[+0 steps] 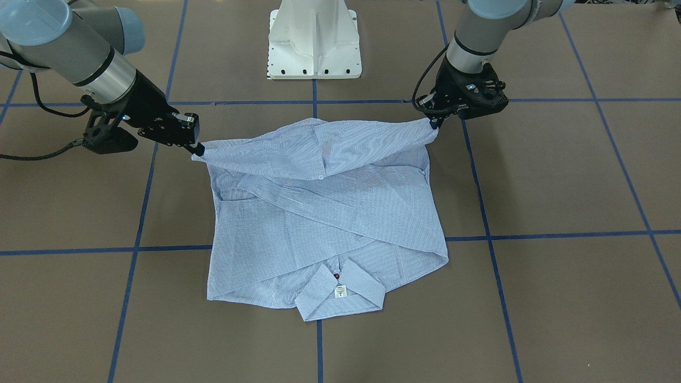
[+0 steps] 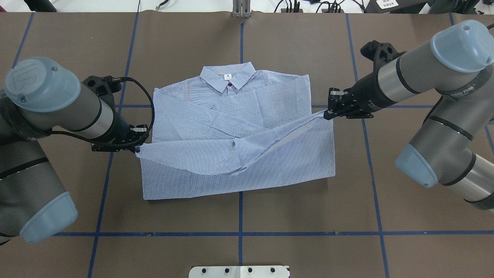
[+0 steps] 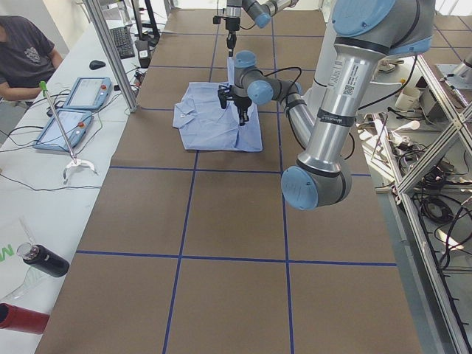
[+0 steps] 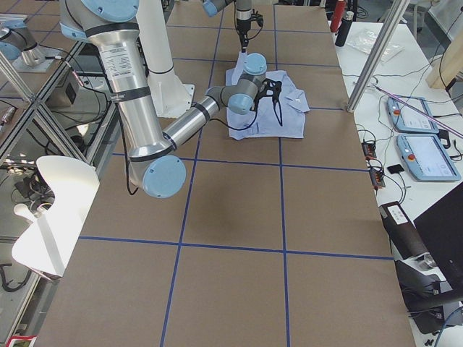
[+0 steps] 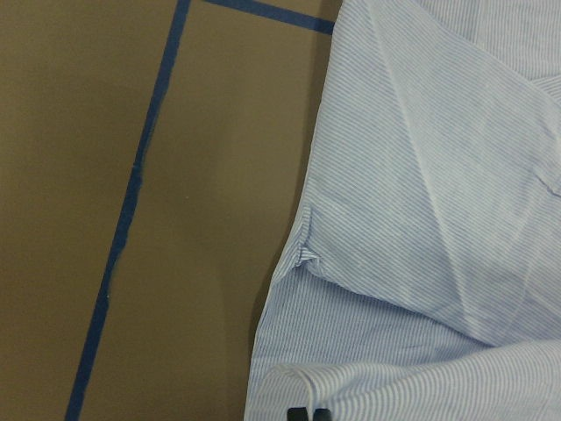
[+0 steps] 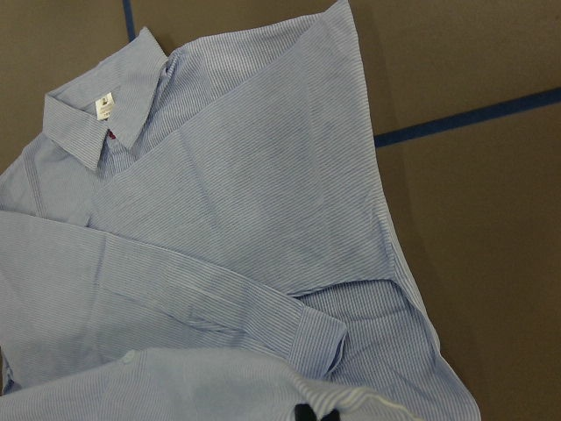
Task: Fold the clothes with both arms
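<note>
Light blue shirt: I see it lying flat in the middle of the brown table. It is finely striped, the collar lies at the side away from the robot, and the sleeves are crossed over the body.
Hem: it is raised off the table and stretched between my two grippers. It sags in the middle above the lower half of the shirt, and the fold below it lies on the table on the robot's side.
Left gripper: it is clenched on the hem corner at the shirt's left edge, low over the table. In its wrist view the black fingertips pinch cloth at the bottom of the frame.
Right gripper: it is clenched on the opposite hem corner. In the overhead view it sits farther towards the collar than the left one.
Label: small and white, inside the collar, with a dark red button just beside it.
Blue tape lines: they form a grid on the table, and one runs under the middle of the shirt.
White pedestal base: it stands at the robot's edge of the table, apart from the shirt.
Person: seated at the side bench, near two handheld control panels.
</note>
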Controlling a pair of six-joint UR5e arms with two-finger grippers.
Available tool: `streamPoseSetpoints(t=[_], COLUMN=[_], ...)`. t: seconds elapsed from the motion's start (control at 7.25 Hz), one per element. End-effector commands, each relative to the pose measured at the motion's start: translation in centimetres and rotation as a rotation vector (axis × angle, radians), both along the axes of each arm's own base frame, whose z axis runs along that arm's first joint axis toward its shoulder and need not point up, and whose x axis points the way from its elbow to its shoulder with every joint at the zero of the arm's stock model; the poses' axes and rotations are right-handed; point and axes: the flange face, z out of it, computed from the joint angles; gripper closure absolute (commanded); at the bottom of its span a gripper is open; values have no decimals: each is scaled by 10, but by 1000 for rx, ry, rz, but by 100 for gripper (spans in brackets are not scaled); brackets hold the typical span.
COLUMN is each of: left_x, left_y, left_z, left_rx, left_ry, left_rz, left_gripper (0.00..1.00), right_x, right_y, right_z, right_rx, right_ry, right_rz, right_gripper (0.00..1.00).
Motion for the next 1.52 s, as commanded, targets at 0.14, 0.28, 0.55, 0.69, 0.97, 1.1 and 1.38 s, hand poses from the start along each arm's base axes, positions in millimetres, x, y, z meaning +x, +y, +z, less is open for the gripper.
streamPoseSetpoints(t=[0.14,0.28,0.55,0.69,0.97,1.1,1.38], left_x=[-14,-23,-13,-3,8,9,-2], left_y=[-48,-59,-98,-108,-120,-133,-145], left_z=[19,20,17,22,39,56,67], left_rx=[32,32,38,48,59,52,46], left_ry=[-42,-45,-61,-49,-41,-49,-62], left_rz=[-10,-32,-47,-48,-48,-59,-84], left_gripper=[100,100,100,100,100,100,100], right_x=[-5,-9,-30,-36,-39,-37,-47], right_y=[-38,-51,-84,-95,-110,-127,-141], right_z=[-7,-5,-3,11,13,7,8], right_rx=[-3,-9,-17,-18,-17,-20,-27], right_ry=[8,16,50,82,101,106,124], right_rz=[37,47,80,94,112,134,147], right_gripper=[100,100,100,100,100,100,100])
